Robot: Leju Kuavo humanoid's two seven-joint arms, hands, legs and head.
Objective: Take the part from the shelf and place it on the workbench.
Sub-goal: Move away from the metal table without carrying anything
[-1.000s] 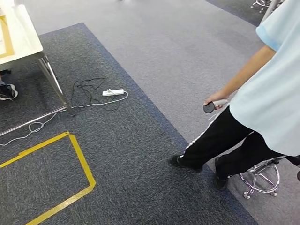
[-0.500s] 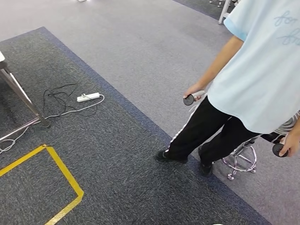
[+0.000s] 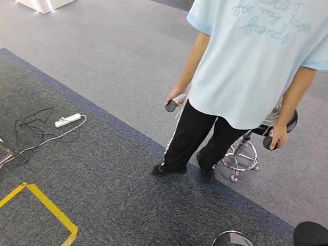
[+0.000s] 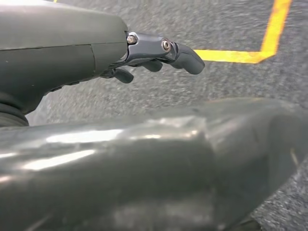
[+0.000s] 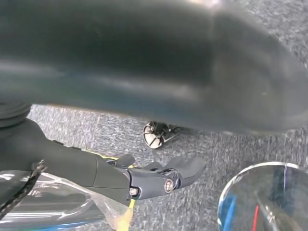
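Judging by the carpet [image 3: 97, 169] and a person [image 3: 247, 61] ahead, the robot is between stations: left hand [image 4: 160, 53] and right hand [image 5: 160, 175] hang loosely extended, holding nothing; the part's whereabouts cannot be told, so finding the shelf comes next.

**Carpeted floor, two tones, with cables and a stool**

The floor [image 3: 116, 46] is carpet: a lighter grey stretch farther off and a darker speckled grey area [image 3: 116, 195] nearer the robot, parted by a bluish border line. On the dark carpet lies a white power strip [image 3: 67, 120] with a white cord and a tangle of black cable [image 3: 33, 123] beside it. Yellow tape [image 3: 46, 207] forms a corner near the left edge. A person's dark shoes [image 3: 168, 168] stand on the border, just beside a stool's chrome base [image 3: 240, 159] on the lighter carpet.
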